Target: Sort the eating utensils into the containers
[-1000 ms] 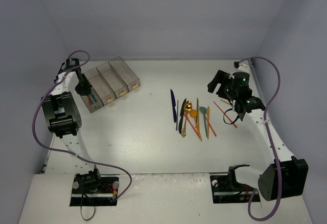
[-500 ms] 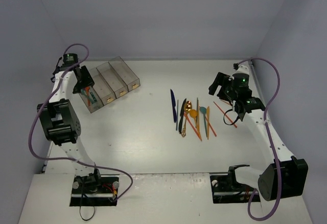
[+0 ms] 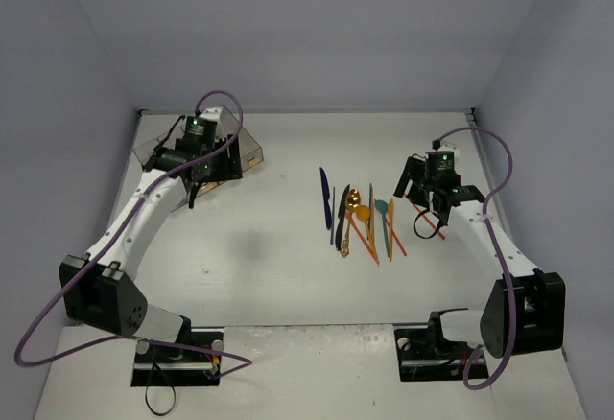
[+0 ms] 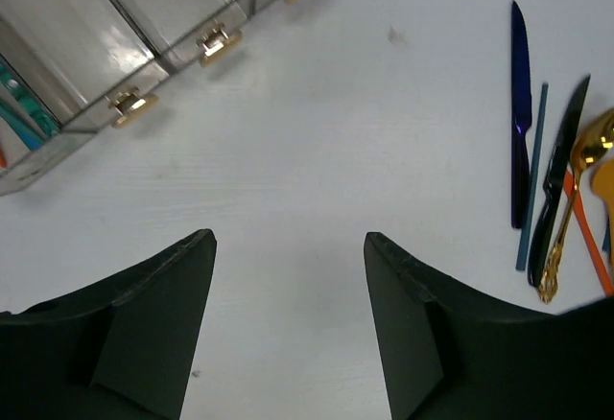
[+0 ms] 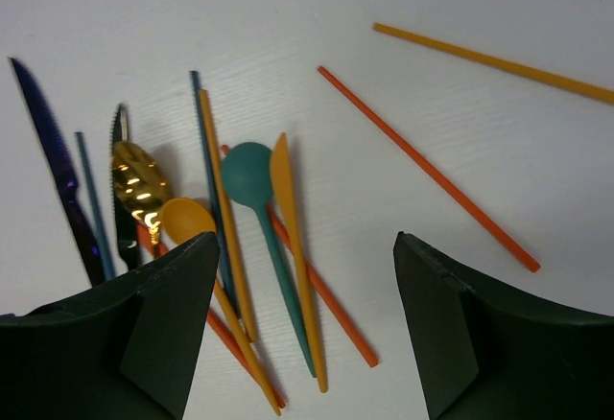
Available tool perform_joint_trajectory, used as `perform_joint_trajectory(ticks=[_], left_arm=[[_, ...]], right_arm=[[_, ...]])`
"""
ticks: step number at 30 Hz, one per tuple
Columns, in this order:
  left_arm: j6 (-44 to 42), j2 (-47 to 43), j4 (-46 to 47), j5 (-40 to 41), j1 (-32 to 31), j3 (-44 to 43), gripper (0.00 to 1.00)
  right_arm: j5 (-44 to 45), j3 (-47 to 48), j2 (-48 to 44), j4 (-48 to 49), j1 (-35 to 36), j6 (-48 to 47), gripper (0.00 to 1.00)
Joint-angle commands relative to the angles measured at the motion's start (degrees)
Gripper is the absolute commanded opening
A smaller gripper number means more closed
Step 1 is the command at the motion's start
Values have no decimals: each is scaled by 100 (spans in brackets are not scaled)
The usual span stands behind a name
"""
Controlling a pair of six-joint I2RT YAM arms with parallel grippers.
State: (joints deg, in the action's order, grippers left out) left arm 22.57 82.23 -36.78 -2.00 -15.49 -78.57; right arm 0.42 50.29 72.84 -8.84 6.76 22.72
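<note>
The eating utensils lie in a loose bunch mid-table: a dark blue knife point(image 3: 325, 197), a gold spoon point(image 3: 353, 199), a teal spoon point(image 5: 251, 175), an orange knife point(image 5: 288, 209) and an orange spoon point(image 5: 187, 219). Two thin orange sticks point(image 5: 427, 166) lie apart to the right. The containers point(image 4: 144, 27) stand at the back left, partly hidden by my left arm in the top view; something teal point(image 4: 14, 113) shows in the end bin. My left gripper point(image 4: 288, 238) is open over bare table in front of the containers. My right gripper point(image 5: 307, 238) is open, low over the right side of the bunch.
A black knife point(image 4: 561, 166) and a thin teal stick point(image 4: 532, 180) lie beside the dark blue knife. Grey walls close in the table at the back and on both sides. The arm bases stand at the near edge.
My left gripper opened over the end bin, then swung right to the front of the containers. My right gripper moved down toward the bunch, its jaws a little narrower.
</note>
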Motion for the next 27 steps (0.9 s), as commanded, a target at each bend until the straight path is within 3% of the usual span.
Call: perform_joint_trajectory(ticks=[1,10,20,27], left_arm=[[-16,-665,203,-58,-237,380,60],[-174,-1580,372,-309,-297,1284,60],[-340,-2036,330,-250,-297,1636,60],[-332,-2053,341,-310,-297,1673,60]], right_arm=[[375,-101,442,40,-324,305,70],[144,363,1840,74,-965,105,71],[539,709,2694,110,-1009,-375,70],[503,515,2792,114,-848,-453,54]])
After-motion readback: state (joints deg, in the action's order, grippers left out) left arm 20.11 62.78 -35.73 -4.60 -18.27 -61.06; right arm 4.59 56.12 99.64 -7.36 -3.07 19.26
